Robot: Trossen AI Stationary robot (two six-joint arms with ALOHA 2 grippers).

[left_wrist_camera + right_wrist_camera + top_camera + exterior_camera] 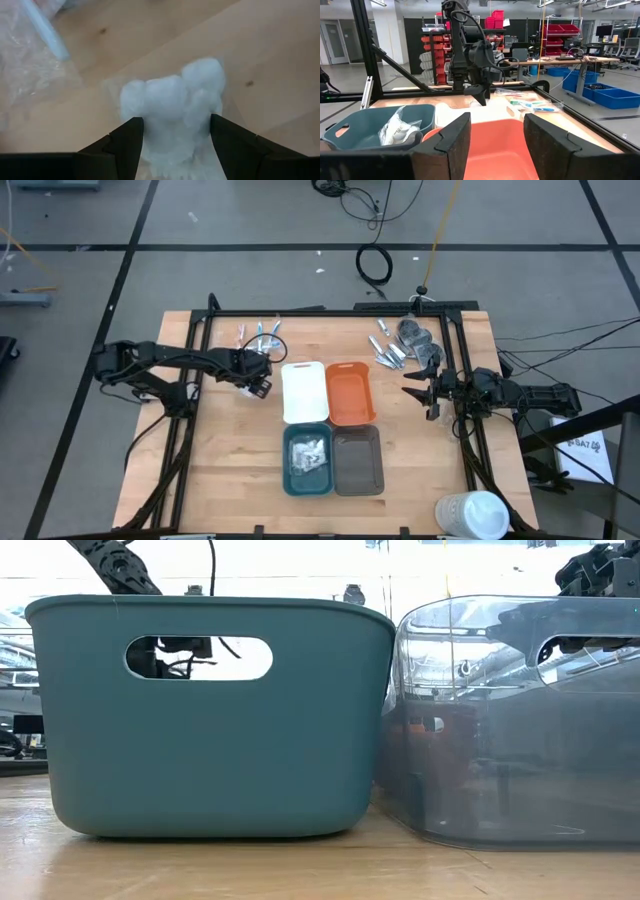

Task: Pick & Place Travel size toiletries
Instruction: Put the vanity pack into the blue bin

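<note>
1. The left gripper (258, 377) was low over the bench (230, 470), just left of the white tray (304, 392); its fingers (122, 145) stood apart either side of a soft white clear-wrapped item (172, 107), not visibly pinching it.
2. A good grasp would likely need the fingers centred on the bulk, not the loose wrap.
3. Closing gently seemed wise, since the item looked squashy.
4. The pink and blue sticks (259, 332) lay near, toward the far edge; a straight lift should avoid dragging them.
5. White sachets (307, 450) already sat in the teal tray (291, 480).
6. The right gripper (418, 393) waited right of the orange tray (349, 393), fingers apart, empty.
</note>
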